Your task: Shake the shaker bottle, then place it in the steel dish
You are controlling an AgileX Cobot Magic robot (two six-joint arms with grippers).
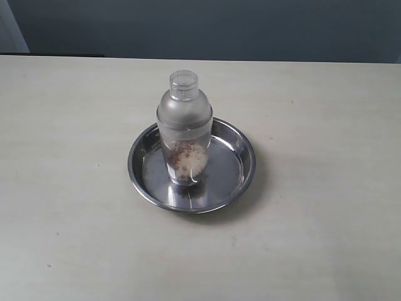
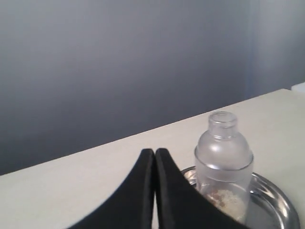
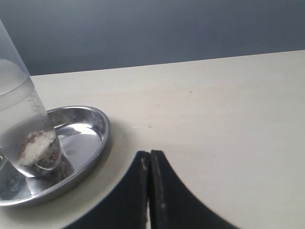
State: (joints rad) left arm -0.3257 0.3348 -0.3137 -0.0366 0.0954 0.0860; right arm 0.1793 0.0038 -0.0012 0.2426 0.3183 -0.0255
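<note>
Tabletop [image 1: 326, 238] beige — shaker bottle [image 1: 184, 125] upright in steel dish [image 1: 242, 149], grey wall [image 1: 219, 28] behind.

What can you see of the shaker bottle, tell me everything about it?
The shaker bottle is clear frosted plastic, with a domed top and a small round cap in place. Brownish and pale granules lie in its lower part, and faint printed marks run up its side. It stands upright in the steel dish, near the middle, base on the flat bottom. The left tool and right tool, both shut, are clear of it.
</note>
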